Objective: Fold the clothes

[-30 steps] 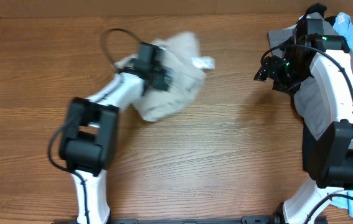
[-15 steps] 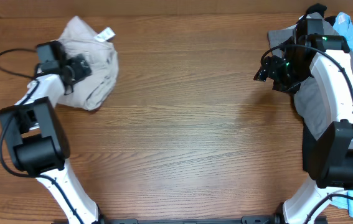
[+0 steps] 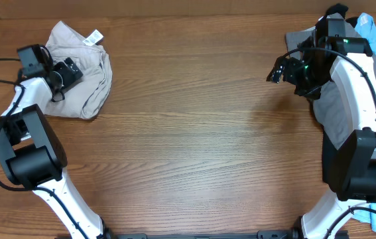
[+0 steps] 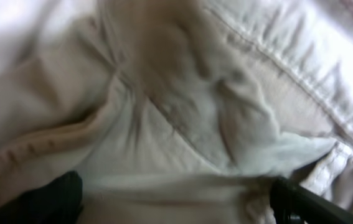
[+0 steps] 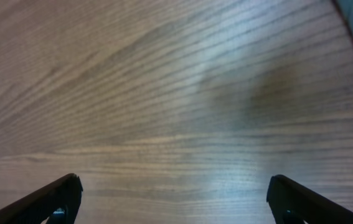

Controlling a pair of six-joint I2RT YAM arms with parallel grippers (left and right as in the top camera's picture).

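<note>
The beige shorts (image 3: 89, 74) lie crumpled at the table's far left, with a small white tag (image 3: 93, 36) at their top edge. My left gripper (image 3: 67, 72) rests on their left part. In the left wrist view its fingers (image 4: 176, 200) stand wide apart, open, with the beige cloth (image 4: 201, 106) bunched between them and filling the frame. My right gripper (image 3: 275, 72) hovers open and empty at the right, far from the shorts. In the right wrist view its fingers (image 5: 173, 199) show only bare wood between them.
A larger grey garment (image 3: 337, 113) lies at the right edge under the right arm. A light blue garment (image 3: 368, 30) lies at the back right corner. The wooden table (image 3: 194, 133) stretches between the two arms.
My left arm swung far to the left and dragged the shorts from the table's middle to its far left. The right gripper stayed about where it was.
</note>
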